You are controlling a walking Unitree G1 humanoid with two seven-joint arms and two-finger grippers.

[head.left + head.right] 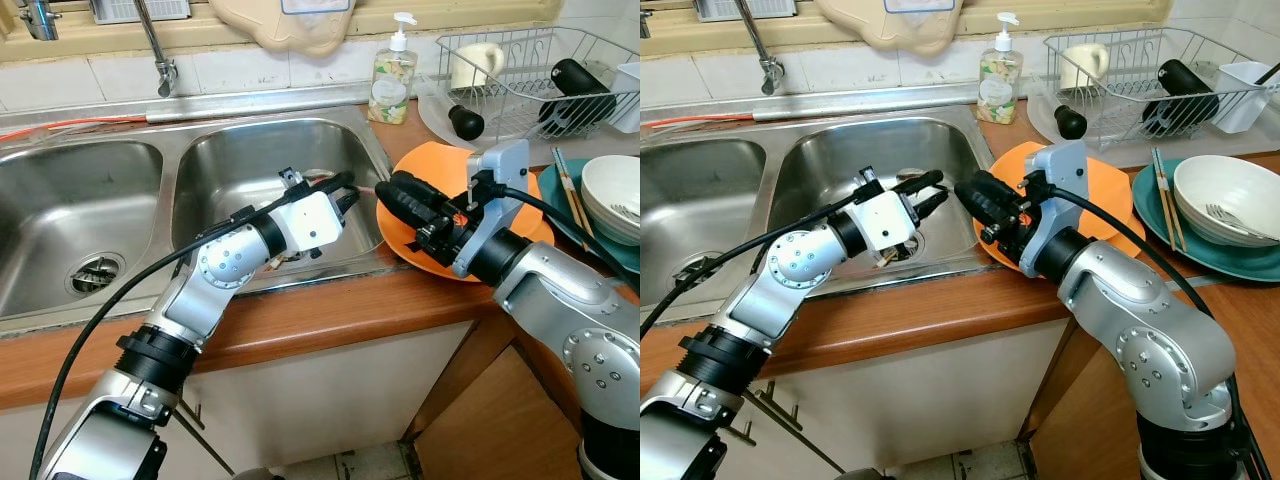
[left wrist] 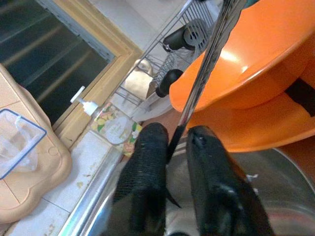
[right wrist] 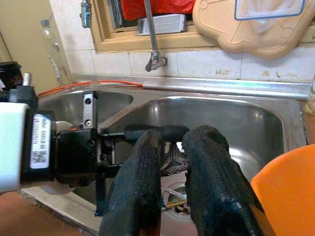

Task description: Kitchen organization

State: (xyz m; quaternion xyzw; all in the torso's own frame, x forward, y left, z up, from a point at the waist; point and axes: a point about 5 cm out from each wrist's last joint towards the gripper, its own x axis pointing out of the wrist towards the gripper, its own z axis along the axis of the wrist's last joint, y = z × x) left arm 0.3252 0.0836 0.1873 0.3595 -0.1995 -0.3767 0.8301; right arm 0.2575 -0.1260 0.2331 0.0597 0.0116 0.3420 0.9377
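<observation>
My left gripper [image 1: 345, 190] is clamped on a metal utensil [image 2: 206, 64] mid-frame over the sink [image 1: 250, 150], right gripper [image 1: 395, 190] nearly together, empty; most sorting remains.

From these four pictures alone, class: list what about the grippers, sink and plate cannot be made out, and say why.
- What lies at the right basin's drain: right wrist view, right gripper's fingers cover it.
- The thin metal rod's far end: left wrist view, cut by the top edge.
- How the orange plate is supported: eye views, right gripper hides its near rim.
</observation>
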